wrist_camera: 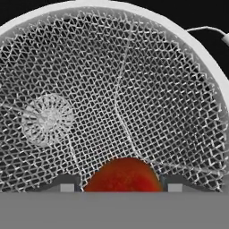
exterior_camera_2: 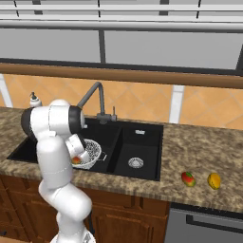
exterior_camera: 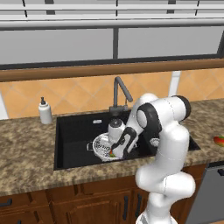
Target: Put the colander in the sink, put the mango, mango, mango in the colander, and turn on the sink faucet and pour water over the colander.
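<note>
Nearest the hand camera, a red-orange oval mango (wrist_camera: 123, 175) sitting between the two dark fingertips (wrist_camera: 67, 184) of the two-finger gripper (wrist_camera: 120, 188), lower half cut off at the frame's bottom; fingers parted to the fruit's width and apparently closed on it, though actual contact at the pads too cropped to confirm. Behind it, the round silvery-white perforated metal colander (wrist_camera: 134, 89), mesh wall curving up to a white rim, one thin side handle partly cropped at upper right. From the left base camera, left to right: white soap dispenser bottle (exterior_camera: 45, 111) on the speckled granite counter (exterior_camera: 26, 153); matte black double-basin sink (exterior_camera: 74, 131) with the colander (exterior_camera: 101, 148) in its large basin, half hidden by the white arm; gripper (exterior_camera: 114, 153) down inside the bowl, a sliver of mango (exterior_camera: 113, 154) barely visible; dark grey arched faucet (exterior_camera: 119, 94) behind; another mango (exterior_camera: 219, 141) cut off at the right edge. From the right base camera, two mangos (exterior_camera_2: 188, 179) (exterior_camera_2: 214, 181) side by side on the counter, right of the smaller basin.
</note>
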